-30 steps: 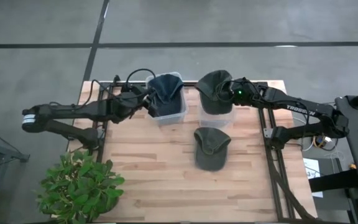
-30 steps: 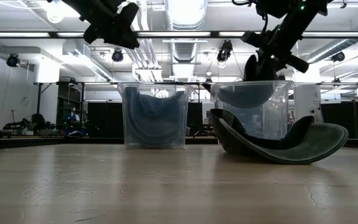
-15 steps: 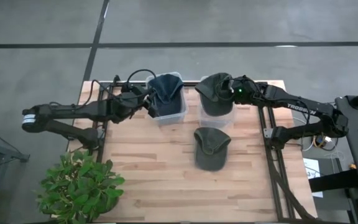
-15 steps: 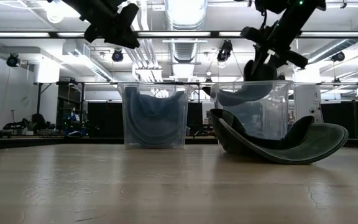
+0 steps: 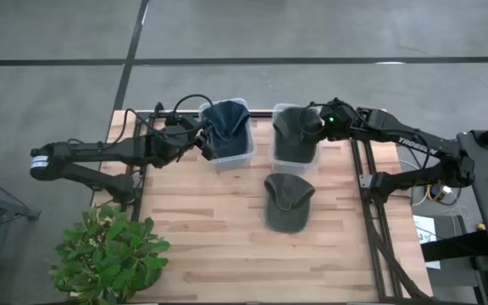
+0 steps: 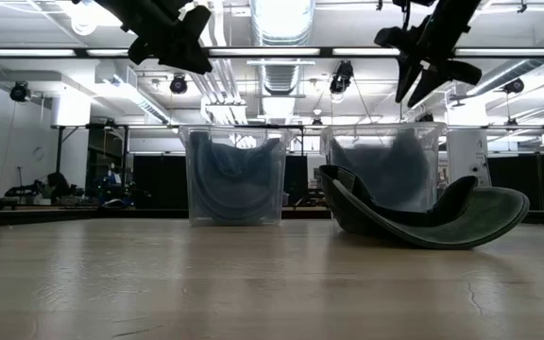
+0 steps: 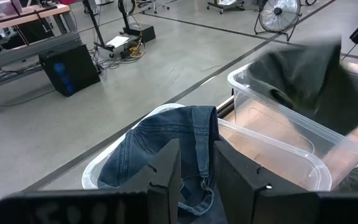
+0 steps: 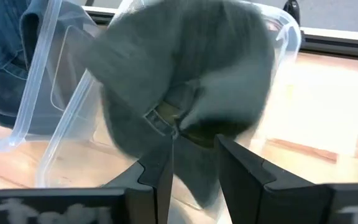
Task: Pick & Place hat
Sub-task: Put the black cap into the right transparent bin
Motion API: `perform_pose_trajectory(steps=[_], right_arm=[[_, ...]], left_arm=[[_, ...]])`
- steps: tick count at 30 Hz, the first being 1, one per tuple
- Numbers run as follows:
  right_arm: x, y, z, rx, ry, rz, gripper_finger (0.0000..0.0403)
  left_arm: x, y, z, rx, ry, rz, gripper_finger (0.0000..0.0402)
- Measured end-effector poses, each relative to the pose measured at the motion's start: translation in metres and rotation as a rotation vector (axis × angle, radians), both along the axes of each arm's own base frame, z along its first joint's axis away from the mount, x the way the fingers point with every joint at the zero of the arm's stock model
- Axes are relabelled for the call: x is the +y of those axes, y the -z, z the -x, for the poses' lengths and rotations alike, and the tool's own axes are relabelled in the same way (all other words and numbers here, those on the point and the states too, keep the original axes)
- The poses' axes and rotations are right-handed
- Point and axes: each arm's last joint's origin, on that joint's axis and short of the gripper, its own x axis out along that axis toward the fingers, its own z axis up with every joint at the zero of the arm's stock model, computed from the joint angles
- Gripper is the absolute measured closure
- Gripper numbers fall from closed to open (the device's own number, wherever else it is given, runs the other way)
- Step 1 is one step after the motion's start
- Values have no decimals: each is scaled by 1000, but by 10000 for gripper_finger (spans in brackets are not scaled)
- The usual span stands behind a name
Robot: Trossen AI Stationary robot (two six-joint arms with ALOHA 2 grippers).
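High view: table (image 5: pixel 193 246), plant (image 5: pixel 108 254) at its front-left corner, two clear bins at the back. Left bin (image 5: pixel 235 157) holds a denim hat; right bin (image 5: pixel 282 161) holds a green hat (image 5: pixel 295 131), crumpled. Second green hat (image 5: pixel 288 202) lies in front. Right gripper (image 5: pixel 327 119) above that bin, fingers parted, empty. Left gripper (image 5: pixel 200 140) by the denim bin, part-open, empty.

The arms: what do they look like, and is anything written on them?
Both arms are slim, dark and jointed. The left arm has a white band at its elbow and looping black cables. The right arm carries white lettering and a green light by its wrist. Each ends in two flat black fingers.
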Motion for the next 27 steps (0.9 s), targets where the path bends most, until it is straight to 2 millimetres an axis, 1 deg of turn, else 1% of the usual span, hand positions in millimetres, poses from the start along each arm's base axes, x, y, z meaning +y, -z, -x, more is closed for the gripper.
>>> perform_pose_trajectory(steps=[7, 10, 12, 14, 17, 20, 23, 27], right_arm=[[2, -10, 3, 26, -23, 6, 301], [2, -14, 3, 36, -59, 26, 308], [4, -16, 3, 39, -122, 21, 312], [9, -17, 3, 35, -236, -11, 317], [21, -19, 6, 23, -398, -92, 323], [38, -19, 10, 3, -508, -162, 330], [58, -17, 14, -8, -560, -212, 336], [83, -12, 19, -19, -573, -292, 340]], left_arm=[[0, 0, 0, -1, 0, 0, 312], [0, 0, 0, -3, 0, 3, 312], [0, 0, 0, -5, 6, 7, 312], [-1, 0, -1, -10, 22, 17, 312], [-1, 0, -1, -21, 45, 35, 312], [-2, 1, -2, -23, 76, 48, 312], [-3, 1, -2, -26, 115, 63, 312], [-3, 1, -3, -34, 133, 79, 312]])
